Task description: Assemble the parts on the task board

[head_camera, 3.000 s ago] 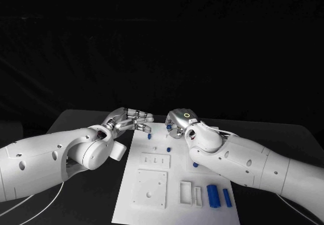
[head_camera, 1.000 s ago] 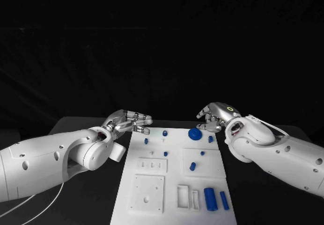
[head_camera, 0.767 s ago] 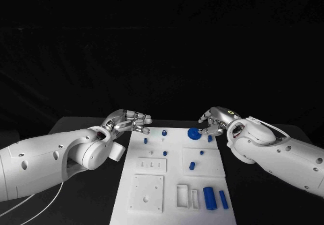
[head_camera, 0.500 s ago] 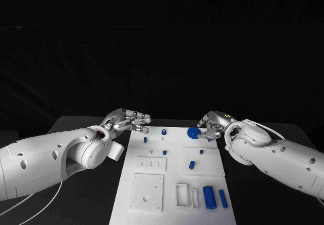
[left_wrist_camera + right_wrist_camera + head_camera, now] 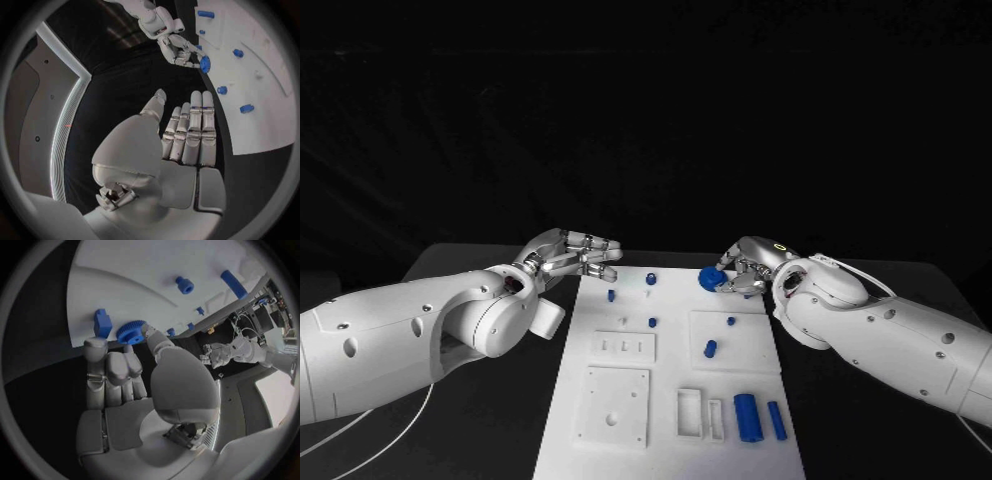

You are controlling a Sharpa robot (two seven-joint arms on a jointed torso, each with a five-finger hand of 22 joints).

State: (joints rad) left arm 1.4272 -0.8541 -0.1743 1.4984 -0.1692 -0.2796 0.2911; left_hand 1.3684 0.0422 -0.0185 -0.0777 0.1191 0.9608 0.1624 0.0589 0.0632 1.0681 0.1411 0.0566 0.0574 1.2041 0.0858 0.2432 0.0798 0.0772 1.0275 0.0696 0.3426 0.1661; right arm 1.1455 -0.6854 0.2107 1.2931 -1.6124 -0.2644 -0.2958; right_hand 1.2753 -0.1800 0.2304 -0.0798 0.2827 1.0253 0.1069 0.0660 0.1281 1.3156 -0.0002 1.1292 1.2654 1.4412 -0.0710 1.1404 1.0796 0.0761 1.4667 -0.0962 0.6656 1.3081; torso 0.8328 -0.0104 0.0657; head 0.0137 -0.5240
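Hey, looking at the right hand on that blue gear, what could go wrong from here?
The right hand pinches the blue gear only at its rim, so it may slip or tilt out of the fingertips. A small blue part sits close beside the gear on the task board; the fingers might knock it. The left hand hovers open at the board's far edge without steadying it, so a push could shift the board.
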